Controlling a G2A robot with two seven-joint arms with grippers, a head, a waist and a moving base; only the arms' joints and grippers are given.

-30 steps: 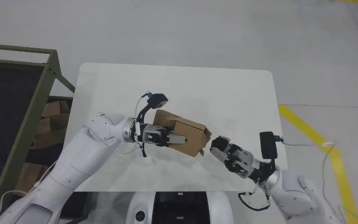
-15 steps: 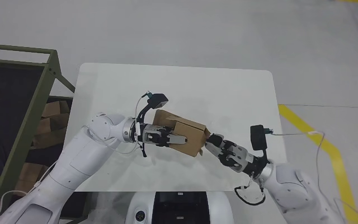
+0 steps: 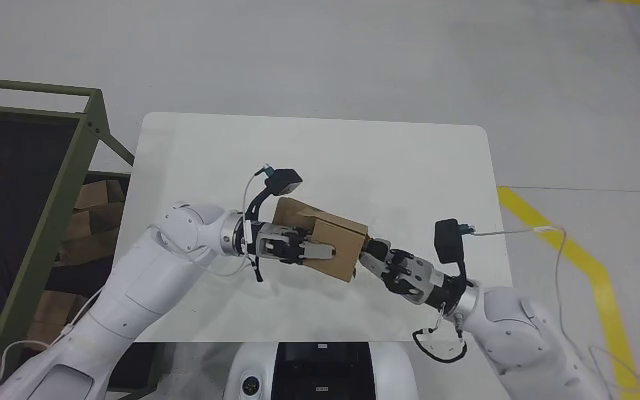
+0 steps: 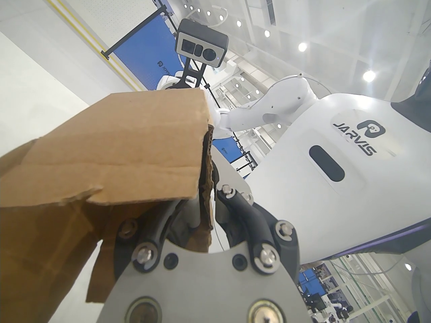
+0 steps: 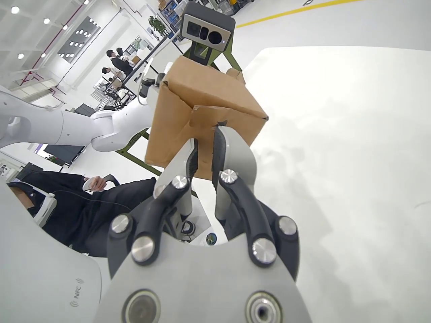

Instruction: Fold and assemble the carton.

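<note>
The carton is held clamped by the left gripper, and the right gripper, fingers nearly together, is now brought against the end flap, likely folding it shut.

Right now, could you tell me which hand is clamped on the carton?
The left hand, which pinches a carton wall between its fingers; the right hand only has its closed tips at the carton's other end.

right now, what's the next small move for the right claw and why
Probably nudge the right claw slightly forward to press the end flap flat: its tip sits at that flap's edge, which looks ajar, while the left claw clamps a wall of the carton, bracing it.
</note>
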